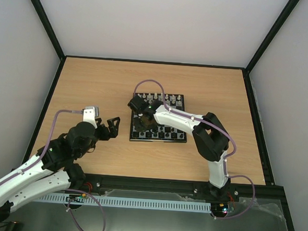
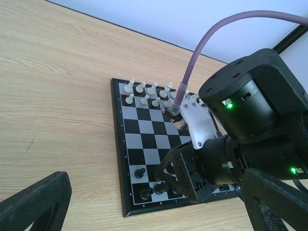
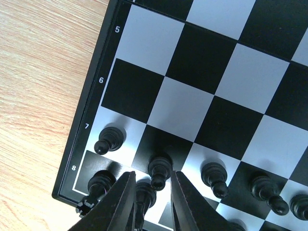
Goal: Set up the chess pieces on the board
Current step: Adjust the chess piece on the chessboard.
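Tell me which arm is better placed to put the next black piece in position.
Right. The right gripper hangs over the board's black rows, its fingers either side of a black piece. The left gripper is open beside the board, over the table.

Lab robot cell: white panels (image 1: 159,21) enclosing a wooden table (image 1: 93,85).

One board (image 1: 174,135), two arms (image 1: 62,154) (image 1: 210,137), two pincers (image 1: 113,126) (image 3: 152,195).
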Action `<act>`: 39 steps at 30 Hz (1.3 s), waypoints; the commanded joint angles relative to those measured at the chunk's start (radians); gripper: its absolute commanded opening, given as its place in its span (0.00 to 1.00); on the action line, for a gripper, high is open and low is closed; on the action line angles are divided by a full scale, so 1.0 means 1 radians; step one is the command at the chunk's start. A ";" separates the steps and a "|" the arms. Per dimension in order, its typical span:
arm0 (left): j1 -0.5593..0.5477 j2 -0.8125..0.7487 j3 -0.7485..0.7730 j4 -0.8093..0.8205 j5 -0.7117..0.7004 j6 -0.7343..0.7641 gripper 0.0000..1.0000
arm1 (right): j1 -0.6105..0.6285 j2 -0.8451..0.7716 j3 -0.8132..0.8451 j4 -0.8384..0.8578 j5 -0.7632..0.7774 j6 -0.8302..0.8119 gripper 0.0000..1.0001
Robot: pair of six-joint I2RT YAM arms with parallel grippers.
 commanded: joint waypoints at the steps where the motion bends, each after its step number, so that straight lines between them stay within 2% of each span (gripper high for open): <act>1: 0.005 0.003 -0.014 0.008 -0.011 0.012 0.99 | 0.012 0.032 -0.003 -0.044 -0.013 -0.009 0.22; 9: 0.005 -0.004 -0.014 0.006 -0.011 0.011 1.00 | 0.015 0.044 -0.006 -0.048 -0.007 -0.007 0.21; 14: 0.005 -0.005 -0.015 0.006 -0.011 0.011 0.99 | 0.015 0.050 -0.002 -0.050 0.000 -0.007 0.14; 18: 0.005 -0.004 -0.014 0.006 -0.013 0.011 0.99 | 0.016 0.055 0.003 -0.048 0.006 -0.008 0.12; 39: 0.004 -0.005 -0.012 0.003 -0.016 0.010 0.99 | 0.011 0.082 0.038 -0.062 0.048 -0.018 0.11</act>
